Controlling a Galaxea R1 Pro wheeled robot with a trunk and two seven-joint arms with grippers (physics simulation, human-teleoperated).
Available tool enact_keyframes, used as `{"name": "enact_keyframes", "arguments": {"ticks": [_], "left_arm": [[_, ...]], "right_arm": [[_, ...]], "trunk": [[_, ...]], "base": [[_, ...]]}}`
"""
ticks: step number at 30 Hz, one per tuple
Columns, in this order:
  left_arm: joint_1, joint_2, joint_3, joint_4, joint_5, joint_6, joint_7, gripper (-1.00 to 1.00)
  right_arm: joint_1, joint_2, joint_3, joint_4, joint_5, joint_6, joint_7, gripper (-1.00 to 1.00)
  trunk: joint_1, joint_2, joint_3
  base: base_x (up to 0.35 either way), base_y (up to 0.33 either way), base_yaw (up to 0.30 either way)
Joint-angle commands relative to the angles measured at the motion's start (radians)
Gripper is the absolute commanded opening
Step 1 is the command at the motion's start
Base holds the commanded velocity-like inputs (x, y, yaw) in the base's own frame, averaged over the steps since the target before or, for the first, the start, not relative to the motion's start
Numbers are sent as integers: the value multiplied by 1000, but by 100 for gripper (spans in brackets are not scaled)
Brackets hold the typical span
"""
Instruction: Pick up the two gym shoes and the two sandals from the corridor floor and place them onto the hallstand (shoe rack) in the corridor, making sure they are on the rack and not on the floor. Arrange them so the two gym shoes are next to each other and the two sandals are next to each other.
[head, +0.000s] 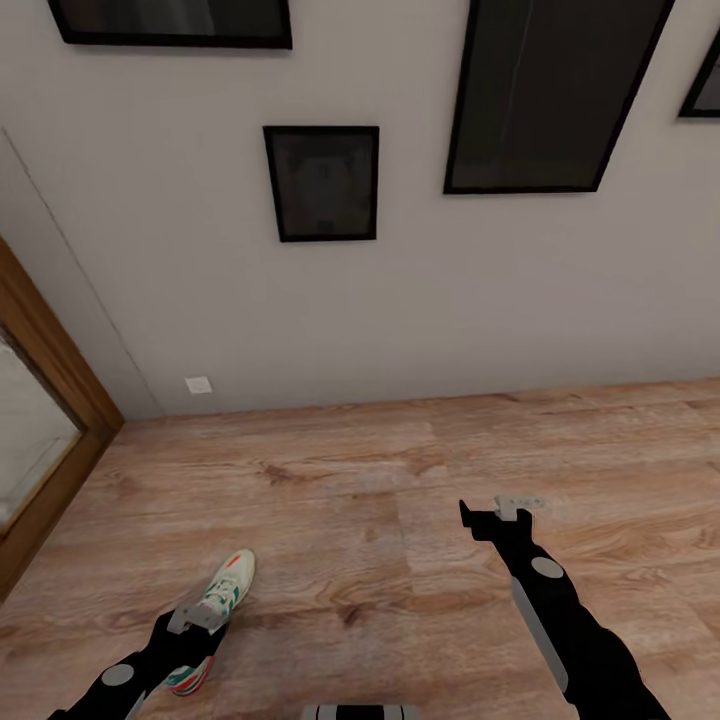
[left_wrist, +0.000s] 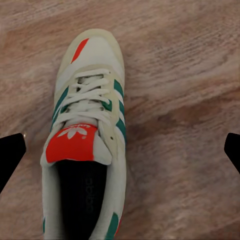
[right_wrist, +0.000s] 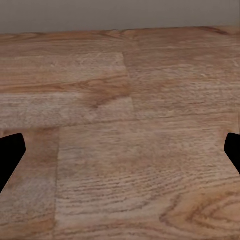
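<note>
One gym shoe (left_wrist: 87, 135) lies on the near-left floor (head: 400, 470), directly under the left gripper (head: 197, 617), whose fingers are spread wide. The collar is best straddled squarely before closing. The right gripper (head: 497, 513) is held spread over bare planks

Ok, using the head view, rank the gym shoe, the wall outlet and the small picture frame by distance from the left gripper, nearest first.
1. Gym shoe: on the corridor floor directly under the left gripper, which is open above it.
2. Wall outlet: low on the wall, beyond the shoe, near the wooden door frame.
3. Small picture frame: higher on the same wall, farthest.
</note>
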Motion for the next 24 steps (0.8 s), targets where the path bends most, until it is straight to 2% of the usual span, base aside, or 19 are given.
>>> {"name": "enact_keyframes", "arguments": {"ticks": [1, 9, 17, 24], "left_arm": [[-1, -1, 9, 0, -9, -4, -6, 100], [-1, 0, 9, -3, -9, -4, -6, 100], [-1, 2, 10, -6, -10, -4, -4, 100], [-4, 3, 10, -7, -12, -4, 4, 100]], "right_arm": [[0, -1, 4, -2, -10, 4, -9, 100], [0, -2, 3, -6, -10, 4, -9, 100], [0, -3, 3, -21, -10, 4, -9, 100], [-1, -3, 4, -23, -10, 4, -9, 100]], "trunk": [[0, 0, -1], [0, 0, -3], [3, -2, -34], [3, -2, -39]], "base": [[0, 0, 210], [0, 0, 94], [0, 0, 18], [0, 0, 13]]}}
